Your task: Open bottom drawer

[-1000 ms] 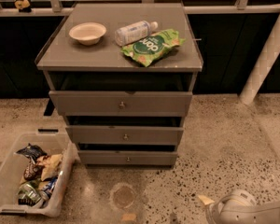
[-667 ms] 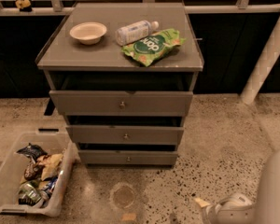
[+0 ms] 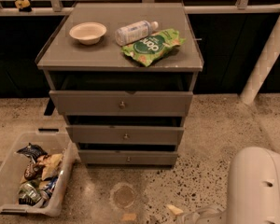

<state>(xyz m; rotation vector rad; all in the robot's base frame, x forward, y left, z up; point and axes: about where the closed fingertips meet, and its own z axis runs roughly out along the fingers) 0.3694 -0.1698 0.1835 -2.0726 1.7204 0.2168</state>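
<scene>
The arm (image 3: 259,185) has been swung in; the end effector (image 3: 198,214), low right, grip state untellable, could be misled from the bottom drawer (image 3: 128,158) to the middle drawer (image 3: 126,135).

The scene is lit dimly, in a warm tone, from above. The cabinet top (image 3: 65,55) and the speckled floor (image 3: 214,139) are evenly lit. Deep shadow is cast in the gaps above each drawer front, the bottom drawer (image 3: 144,158) included, and the wall behind is left almost black. The gripper (image 3: 199,215), at the bottom edge beside the white arm (image 3: 259,185), is palely lit.
</scene>
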